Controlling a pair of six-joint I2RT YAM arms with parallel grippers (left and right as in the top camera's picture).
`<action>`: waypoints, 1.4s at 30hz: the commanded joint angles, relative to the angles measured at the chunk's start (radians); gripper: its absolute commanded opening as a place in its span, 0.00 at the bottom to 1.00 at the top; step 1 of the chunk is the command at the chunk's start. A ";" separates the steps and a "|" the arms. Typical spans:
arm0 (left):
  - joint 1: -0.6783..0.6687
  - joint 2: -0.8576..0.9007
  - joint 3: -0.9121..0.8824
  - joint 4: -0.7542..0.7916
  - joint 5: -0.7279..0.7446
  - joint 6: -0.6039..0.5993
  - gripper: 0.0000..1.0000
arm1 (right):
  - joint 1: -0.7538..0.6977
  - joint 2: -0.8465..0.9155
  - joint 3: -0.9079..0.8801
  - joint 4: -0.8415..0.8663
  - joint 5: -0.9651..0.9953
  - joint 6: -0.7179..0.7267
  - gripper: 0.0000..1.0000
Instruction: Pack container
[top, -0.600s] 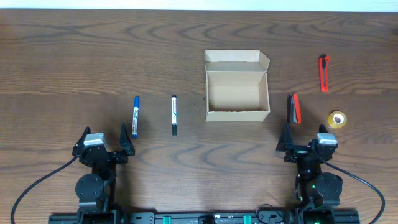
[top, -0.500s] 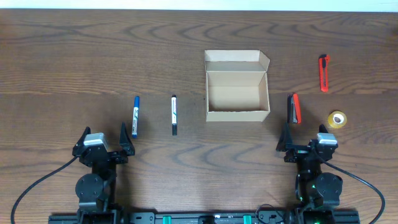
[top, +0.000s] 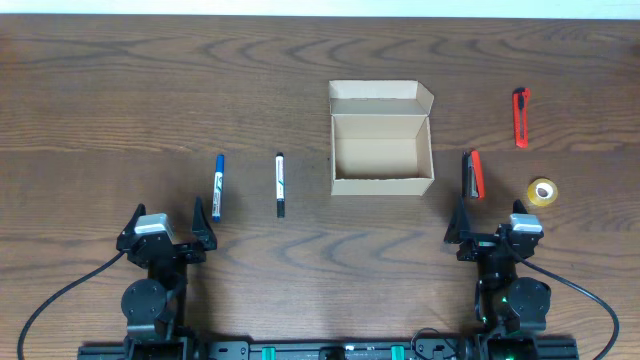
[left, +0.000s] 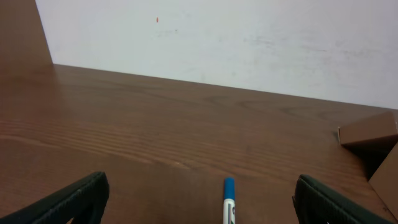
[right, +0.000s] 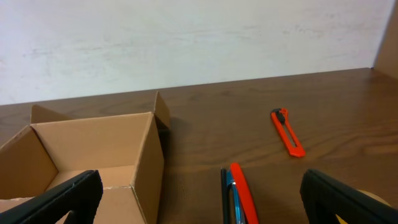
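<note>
The container (top: 381, 138) is an open tan cardboard box at the table's middle, its flap lid laid back; it looks empty, and it also shows in the right wrist view (right: 93, 155). A blue-capped marker (top: 217, 186) and a black-capped marker (top: 280, 184) lie left of it. A red-and-black tool (top: 472, 174), an orange utility knife (top: 521, 117) and a yellow tape roll (top: 542, 192) lie to its right. My left gripper (top: 165, 222) is open and empty, just in front of and left of the blue marker (left: 229, 199). My right gripper (top: 494, 227) is open and empty, just in front of the red-and-black tool (right: 239, 193).
The knife (right: 287, 132) lies beyond the red-and-black tool in the right wrist view. A white wall runs along the table's far edge. A corner of the box flap (left: 370, 130) shows at the right of the left wrist view.
</note>
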 joint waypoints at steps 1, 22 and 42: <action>0.003 -0.006 -0.010 -0.055 -0.014 -0.011 0.95 | -0.008 -0.006 -0.004 -0.004 0.000 -0.011 0.99; 0.003 -0.006 -0.010 -0.055 -0.014 -0.011 0.95 | -0.008 -0.006 -0.004 -0.004 0.000 -0.011 0.99; 0.003 -0.006 -0.010 -0.055 -0.014 -0.011 0.95 | -0.008 -0.006 0.023 0.000 -0.140 0.019 0.99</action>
